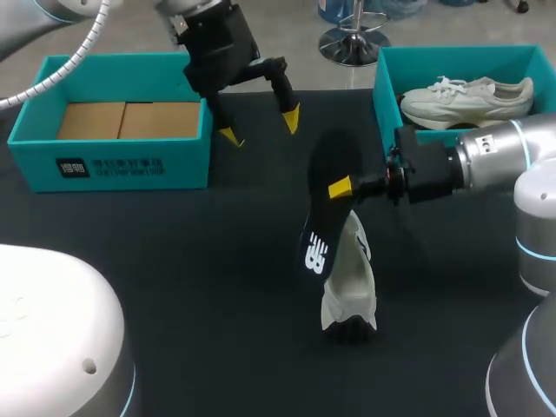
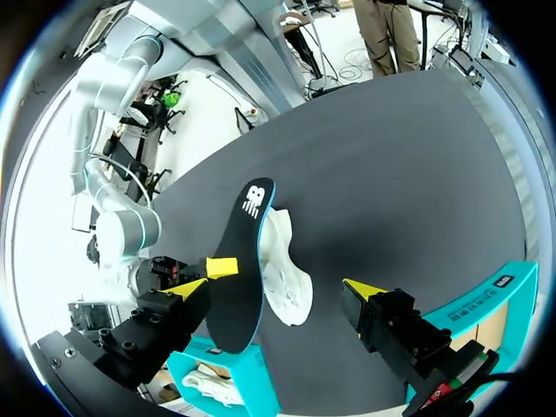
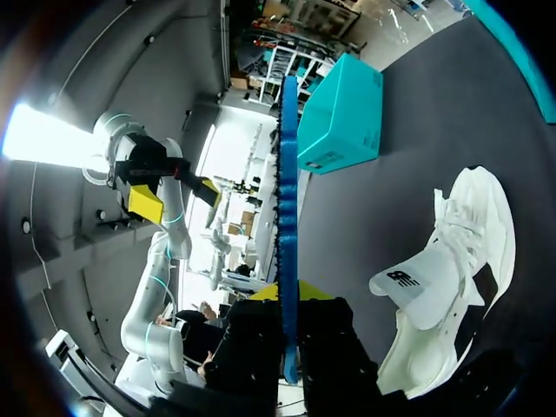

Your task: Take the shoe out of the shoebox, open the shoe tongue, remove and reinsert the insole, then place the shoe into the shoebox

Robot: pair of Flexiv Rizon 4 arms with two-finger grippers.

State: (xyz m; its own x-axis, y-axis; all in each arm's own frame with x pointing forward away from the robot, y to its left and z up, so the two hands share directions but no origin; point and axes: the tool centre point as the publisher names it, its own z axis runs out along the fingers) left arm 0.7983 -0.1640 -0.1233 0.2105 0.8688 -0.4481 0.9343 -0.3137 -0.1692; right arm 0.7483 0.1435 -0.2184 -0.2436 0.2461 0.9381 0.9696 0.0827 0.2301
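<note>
Robotics laboratory, bench-test setting. Evidence: two industrial robot arms, the left arm (image 1: 35, 17) and the right arm (image 1: 504, 152), stationed at one dark matte surface (image 1: 200, 287). Staged props: an open teal shoebox (image 1: 122, 165) and a second shoebox (image 1: 387, 95) holding a white shoe (image 1: 465, 97).

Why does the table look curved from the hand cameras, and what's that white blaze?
Left wrist view: the fisheye lens bows the edge of the table. Right wrist view: a light patch flares white, away from the insole held edge-on in the right gripper. Head view: even light, straight lines.
</note>
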